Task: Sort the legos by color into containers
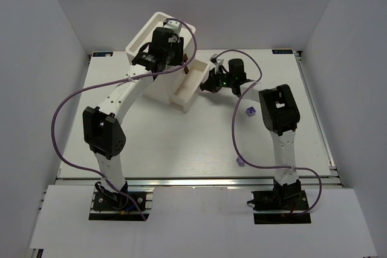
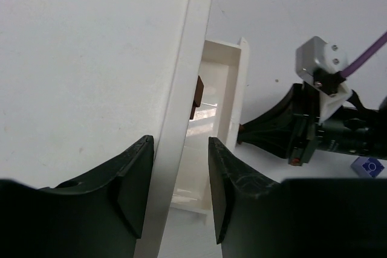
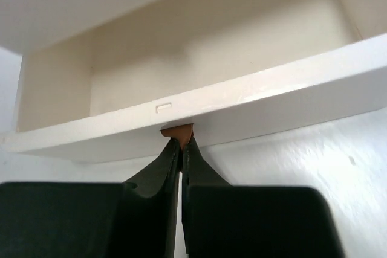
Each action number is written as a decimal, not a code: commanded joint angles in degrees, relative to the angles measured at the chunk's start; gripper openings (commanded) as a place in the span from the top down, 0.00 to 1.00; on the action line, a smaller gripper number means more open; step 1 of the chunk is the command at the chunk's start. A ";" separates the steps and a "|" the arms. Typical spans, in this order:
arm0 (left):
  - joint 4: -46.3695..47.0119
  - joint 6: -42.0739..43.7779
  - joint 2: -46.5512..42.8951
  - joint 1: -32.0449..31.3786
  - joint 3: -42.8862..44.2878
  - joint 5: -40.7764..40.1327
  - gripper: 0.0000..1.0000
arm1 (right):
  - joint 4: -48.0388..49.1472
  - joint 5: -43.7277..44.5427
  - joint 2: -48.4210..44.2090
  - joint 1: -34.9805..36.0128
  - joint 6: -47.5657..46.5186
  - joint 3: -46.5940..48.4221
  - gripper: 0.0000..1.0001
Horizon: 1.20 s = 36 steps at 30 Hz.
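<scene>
The white cabinet (image 1: 158, 35) stands at the back left, and its lowest drawer (image 1: 186, 93) is pulled out toward the right. My right gripper (image 1: 204, 85) is shut on that drawer's brown knob (image 3: 177, 132). What shows of the drawer's inside (image 3: 199, 58) is empty. My left gripper (image 1: 172, 52) is open over the cabinet, its fingers (image 2: 134, 185) astride the cabinet's right wall (image 2: 175, 149). Two light purple legos (image 1: 250, 112) (image 1: 240, 161) lie on the table right of centre. One also shows in the left wrist view (image 2: 367, 166). No green legos are in view.
The knob of a higher drawer (image 2: 195, 96) sticks out above the open drawer (image 2: 227, 83). White enclosure walls rise at the left, right and back. Purple cables loop from both arms over the table (image 1: 181, 143).
</scene>
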 commanded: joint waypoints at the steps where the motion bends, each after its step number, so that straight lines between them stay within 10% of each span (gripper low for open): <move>1: -10.37 -2.13 1.64 0.02 -4.17 5.40 0.49 | 0.09 -3.03 -6.97 -1.96 -1.67 -4.01 1.00; 3: -10.37 -2.04 1.46 0.03 -4.17 5.32 0.46 | -0.34 -4.08 -8.13 -2.40 -4.30 -6.13 0.98; 6: -10.19 -2.04 0.94 0.55 -4.17 5.05 0.28 | -3.15 -6.81 -8.40 -2.41 -5.45 -5.26 0.63; 8: -10.19 -2.56 0.67 0.55 -3.30 4.44 0.23 | -5.44 -8.56 -8.31 -2.23 -5.71 -4.12 0.23; 10: -10.37 -2.92 0.23 1.08 -1.81 3.48 0.20 | -8.06 -8.66 -8.57 -2.32 -6.67 -2.45 0.11; 23: -4.66 -9.60 -7.67 2.66 1.81 1.62 0.16 | -22.94 5.64 -24.90 -6.45 -19.78 -6.83 0.11; 27: -2.99 -11.79 -11.54 2.66 0.93 4.43 0.32 | -26.69 16.31 -30.45 -9.16 -16.33 -7.90 0.12; 31: -0.88 -14.51 -16.72 1.52 -6.09 13.56 0.72 | -48.48 13.41 -27.74 -11.37 -16.96 -1.31 0.66; 33: 1.58 -17.41 -20.05 0.99 -9.60 17.78 0.77 | -52.89 14.10 -27.29 -12.34 -17.40 -0.94 0.66; 36: 4.48 -20.49 -24.18 0.38 -15.85 24.55 0.66 | -55.10 18.39 -28.96 -12.86 -17.49 -4.63 0.41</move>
